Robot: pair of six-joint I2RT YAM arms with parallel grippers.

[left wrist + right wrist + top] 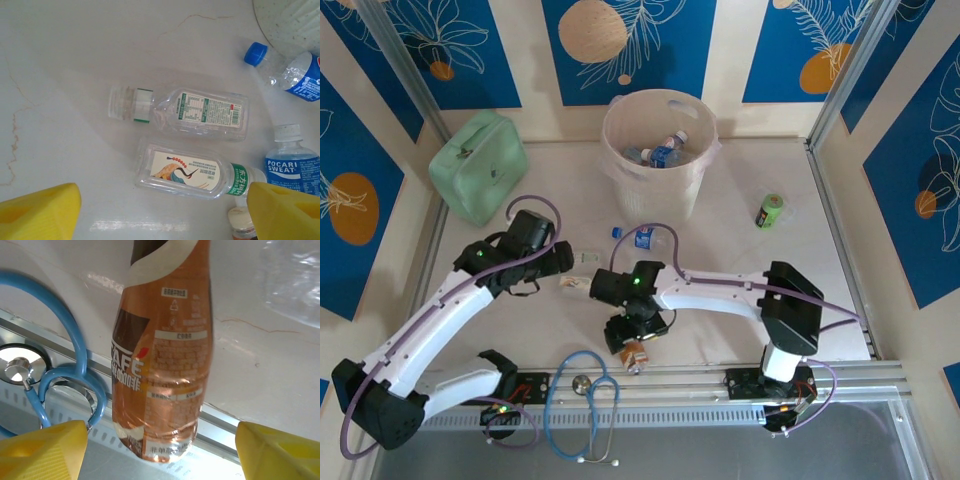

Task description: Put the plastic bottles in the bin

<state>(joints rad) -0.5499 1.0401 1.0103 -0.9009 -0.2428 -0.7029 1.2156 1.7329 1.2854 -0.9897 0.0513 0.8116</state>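
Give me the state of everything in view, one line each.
left claw, open, hovering over bottles
right claw, open, astride the coffee bottle, not touching
coffee bottle, lying flat, ungripped
crane-label bottle, on its side
barcode-label bottle, on its side, capped
blue-capped bottle, lying by the bin
green bottle, outside the bin
bin, upright, bottles inside
pouch, closed
stethoscope, lying across the near rail

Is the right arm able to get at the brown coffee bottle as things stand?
Probably yes: the right gripper hangs open over the brown bottle, fingers either side; nothing covers it.
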